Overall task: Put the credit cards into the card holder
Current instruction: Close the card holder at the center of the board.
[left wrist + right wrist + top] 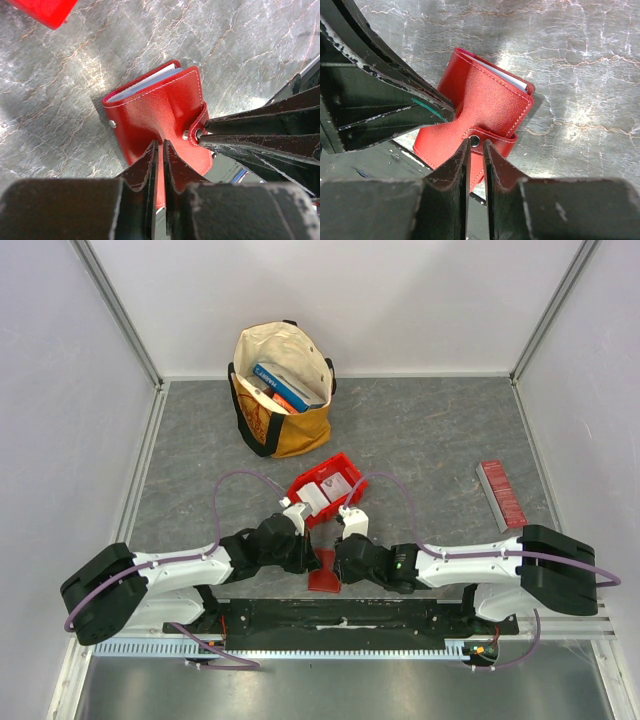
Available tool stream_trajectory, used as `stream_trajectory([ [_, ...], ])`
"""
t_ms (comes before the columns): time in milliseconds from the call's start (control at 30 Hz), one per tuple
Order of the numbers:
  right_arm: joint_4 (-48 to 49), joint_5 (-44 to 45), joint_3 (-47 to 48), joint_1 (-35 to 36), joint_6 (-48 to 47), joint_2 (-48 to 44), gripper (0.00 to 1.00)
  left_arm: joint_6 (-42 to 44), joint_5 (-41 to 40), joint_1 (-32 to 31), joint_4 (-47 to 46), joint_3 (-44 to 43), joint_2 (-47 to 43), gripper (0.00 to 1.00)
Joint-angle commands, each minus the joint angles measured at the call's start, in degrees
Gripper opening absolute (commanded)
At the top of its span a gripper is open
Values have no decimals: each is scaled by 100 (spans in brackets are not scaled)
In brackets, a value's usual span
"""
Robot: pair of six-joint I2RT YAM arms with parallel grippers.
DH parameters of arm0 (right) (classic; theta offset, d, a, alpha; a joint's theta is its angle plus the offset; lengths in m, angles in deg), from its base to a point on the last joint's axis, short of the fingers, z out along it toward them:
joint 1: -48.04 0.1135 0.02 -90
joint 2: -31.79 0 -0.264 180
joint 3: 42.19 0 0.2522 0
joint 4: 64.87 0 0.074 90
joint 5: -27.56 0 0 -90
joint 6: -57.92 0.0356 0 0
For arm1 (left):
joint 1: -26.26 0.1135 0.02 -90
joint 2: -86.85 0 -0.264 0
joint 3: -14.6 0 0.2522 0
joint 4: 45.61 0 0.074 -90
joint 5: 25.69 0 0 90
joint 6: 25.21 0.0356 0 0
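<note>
Pinching card holder (155, 112): left pincer (160, 146) its edge, right pincer (476, 143) its tab; red bin (42, 10) beyond.

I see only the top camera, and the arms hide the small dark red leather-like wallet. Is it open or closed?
Observer: Closed. The wallet lies folded shut.
Operator: Does the right gripper hold it?
Observer: The right gripper pinches its snap tab.
Operator: And the left one?
Observer: The left gripper clamps the edge of the wallet's cover.
</note>
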Motion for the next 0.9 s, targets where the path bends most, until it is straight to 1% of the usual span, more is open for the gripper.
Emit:
stream_trajectory([
  [0, 43, 20, -31, 31, 128, 25, 21, -86, -39, -28, -2, 30, -69, 13],
  [267, 78, 20, 74, 32, 93, 201, 20, -86, -39, -36, 7, 39, -86, 13],
  [867, 227, 81, 171, 32, -4, 148, 20, -68, -21, -36, 7, 39, -86, 13],
])
